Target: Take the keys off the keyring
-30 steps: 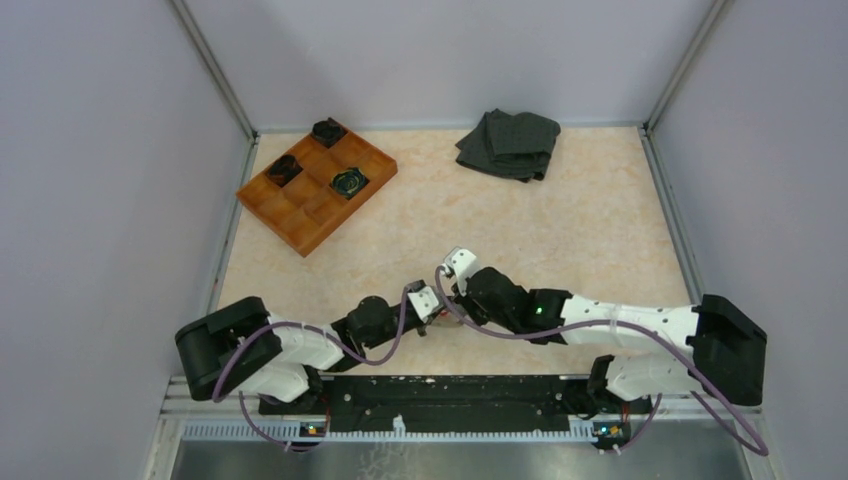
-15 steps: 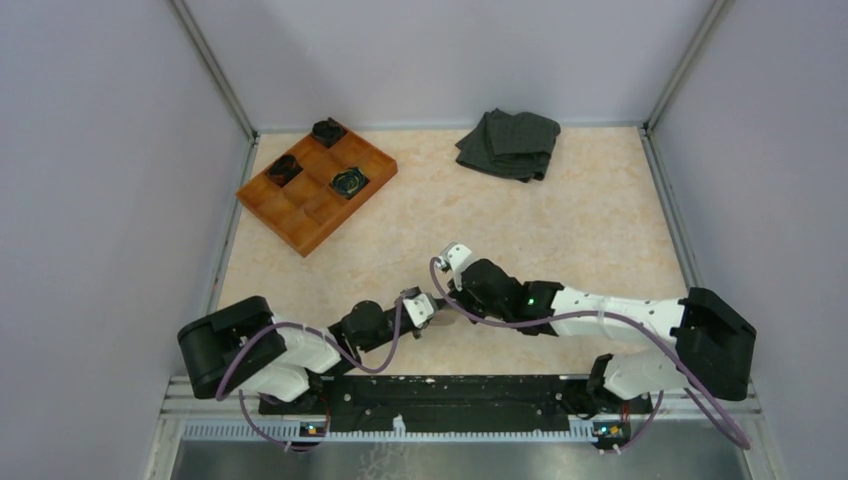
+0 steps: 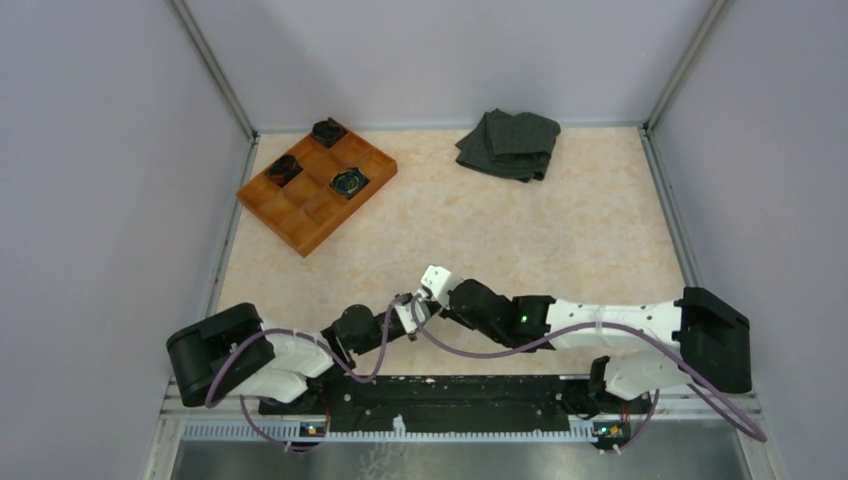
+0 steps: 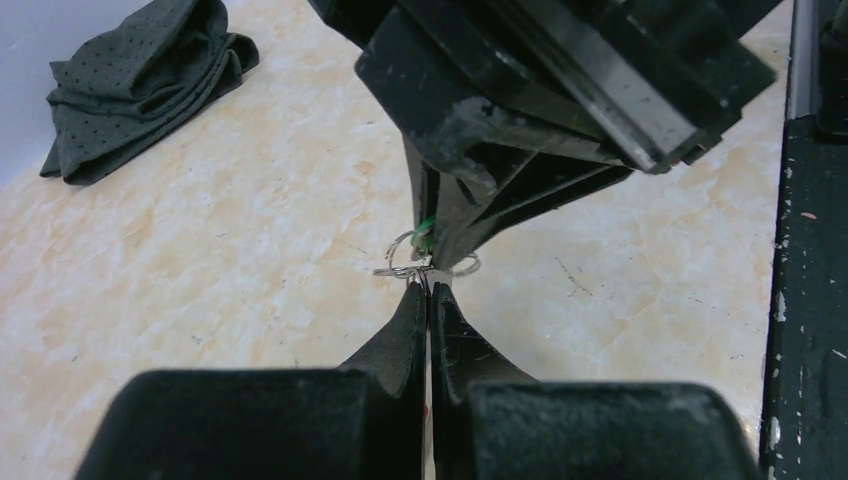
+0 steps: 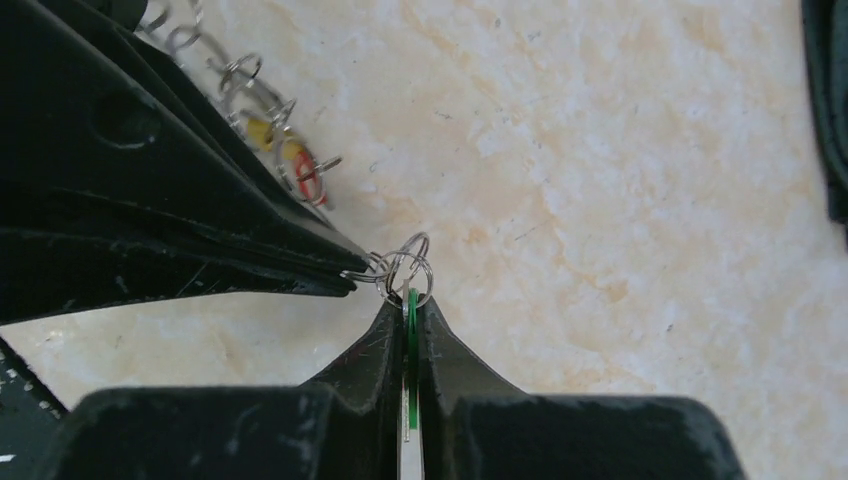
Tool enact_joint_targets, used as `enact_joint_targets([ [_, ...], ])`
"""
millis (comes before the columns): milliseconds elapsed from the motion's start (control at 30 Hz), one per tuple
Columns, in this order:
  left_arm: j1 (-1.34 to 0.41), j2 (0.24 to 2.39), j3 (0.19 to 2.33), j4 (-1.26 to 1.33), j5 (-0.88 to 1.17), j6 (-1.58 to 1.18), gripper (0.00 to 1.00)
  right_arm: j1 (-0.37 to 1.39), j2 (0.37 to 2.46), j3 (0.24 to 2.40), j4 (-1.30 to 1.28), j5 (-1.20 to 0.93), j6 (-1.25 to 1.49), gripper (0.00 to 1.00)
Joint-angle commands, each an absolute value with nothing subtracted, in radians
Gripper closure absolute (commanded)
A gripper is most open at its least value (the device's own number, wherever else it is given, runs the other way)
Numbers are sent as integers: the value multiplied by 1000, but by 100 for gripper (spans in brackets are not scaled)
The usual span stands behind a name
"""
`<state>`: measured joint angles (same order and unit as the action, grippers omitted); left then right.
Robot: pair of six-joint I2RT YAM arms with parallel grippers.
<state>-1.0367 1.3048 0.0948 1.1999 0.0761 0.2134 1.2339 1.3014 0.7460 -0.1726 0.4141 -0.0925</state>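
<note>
**Change since earlier frames:** both arms have shifted left and toward the near edge of the surface (image 3: 570, 230). Their tips are still together.

**Left end effector** (image 4: 428, 291): jaws pressed together, no gap showing. The tips pinch the wire of the keyring (image 5: 408, 266), a small cluster of thin grey loops.

**Right end effector** (image 5: 410, 306): jaws narrow, clamped on a green-edged key (image 5: 411, 335) seen edge-on. That key reaches up to the keyring just above the fingertips. In the left wrist view this end effector comes in from above and meets the left tips point to point.

**Keyring, location:** held between the two sets of tips, above the surface, near its front middle. In the top view it is too small to make out.

**Further keys:** a string of small loops with a red-marked key (image 5: 306, 172) and a yellowish piece (image 5: 262, 130) shows beside the left fingers in the right wrist view. Whether it hangs or lies on the surface cannot be told.

**Other items:**
- Orange tray (image 3: 300, 218), far left, with black round objects (image 3: 350, 181) in three compartments.
- Dark cloth (image 3: 508, 145), crumpled, at the far edge.
</note>
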Motion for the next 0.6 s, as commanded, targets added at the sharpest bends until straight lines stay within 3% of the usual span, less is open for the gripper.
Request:
enact_joint_targets([
  [0, -1045, 1254, 89, 1367, 139, 229, 100, 1281, 1296, 727, -105, 559, -263, 100],
  [267, -1045, 1206, 80, 1327, 141, 220, 100, 1292, 1238, 706, -74, 540, -337, 100],
  [433, -1044, 1198, 87, 1297, 104, 181, 82, 1299, 1173, 695, -51, 471, -347, 100],
  [567, -1044, 1212, 93, 1290, 77, 165, 74, 1310, 1158, 705, -74, 415, -325, 100],
])
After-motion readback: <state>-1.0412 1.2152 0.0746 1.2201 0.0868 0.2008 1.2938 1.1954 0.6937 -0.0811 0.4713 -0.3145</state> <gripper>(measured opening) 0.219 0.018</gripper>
